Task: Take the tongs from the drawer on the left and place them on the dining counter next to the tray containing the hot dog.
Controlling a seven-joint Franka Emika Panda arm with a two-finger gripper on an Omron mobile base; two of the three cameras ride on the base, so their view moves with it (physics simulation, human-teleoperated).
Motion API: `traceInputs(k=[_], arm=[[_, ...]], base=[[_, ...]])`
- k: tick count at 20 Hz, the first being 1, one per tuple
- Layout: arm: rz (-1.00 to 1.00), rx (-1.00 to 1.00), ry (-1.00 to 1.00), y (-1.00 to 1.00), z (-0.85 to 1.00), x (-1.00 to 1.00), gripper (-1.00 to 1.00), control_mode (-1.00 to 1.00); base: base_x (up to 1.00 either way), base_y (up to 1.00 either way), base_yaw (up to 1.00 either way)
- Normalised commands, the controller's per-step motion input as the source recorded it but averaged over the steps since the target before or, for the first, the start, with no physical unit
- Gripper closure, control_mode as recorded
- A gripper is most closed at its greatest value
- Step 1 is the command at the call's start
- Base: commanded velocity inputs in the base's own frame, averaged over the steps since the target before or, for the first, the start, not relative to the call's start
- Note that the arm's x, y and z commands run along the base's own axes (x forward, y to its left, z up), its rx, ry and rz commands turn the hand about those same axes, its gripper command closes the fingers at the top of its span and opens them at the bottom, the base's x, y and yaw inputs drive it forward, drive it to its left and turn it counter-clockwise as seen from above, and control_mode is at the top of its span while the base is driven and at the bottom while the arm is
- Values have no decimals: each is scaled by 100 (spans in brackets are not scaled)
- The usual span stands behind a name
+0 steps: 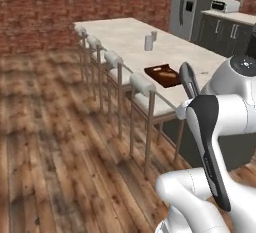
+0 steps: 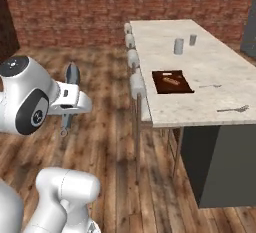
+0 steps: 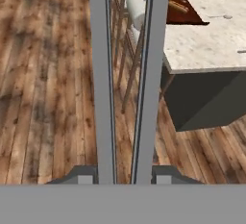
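Clearly the end effector (image 3: 123, 175) clamps the tongs (image 3: 126, 74), their tips cut off.

Grey metal is seen on the tongs (image 3: 126, 74) at frame centre. Beige speckled stone marks the dining counter (image 2: 210, 52), upper right. A dark brown tray (image 2: 171, 82) carries a tan-bunned hot dog (image 2: 172, 81). Red brick wall (image 2: 100, 7) and brown planked floor (image 2: 110, 147) are shown.

The dining counter (image 1: 125, 37) is being viewed from behind-left of the arm, lengthwise past the stools (image 1: 142, 84). From behind-right, its near end (image 2: 200, 77) is being viewed; the tray (image 2: 171, 82) is being shared. Floor and counter corner (image 3: 202, 50) are being framed closely downward by the hand camera.
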Motion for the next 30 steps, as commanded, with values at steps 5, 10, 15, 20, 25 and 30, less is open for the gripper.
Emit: traceInputs(k=[5, 10, 15, 20, 25, 30], arm=[[0, 0, 0, 0, 0, 0, 100, 100], [0, 0, 0, 0, 0, 0, 100, 100], [0, 0, 0, 0, 0, 0, 100, 100], [0, 0, 0, 0, 0, 0, 100, 100], [0, 0, 0, 0, 0, 0, 100, 100], [0, 0, 0, 0, 0, 0, 100, 100]], base=[[41, 89, -64], [25, 71, -74], [21, 72, -73], [25, 81, -68], [36, 87, -61], [12, 99, -50]])
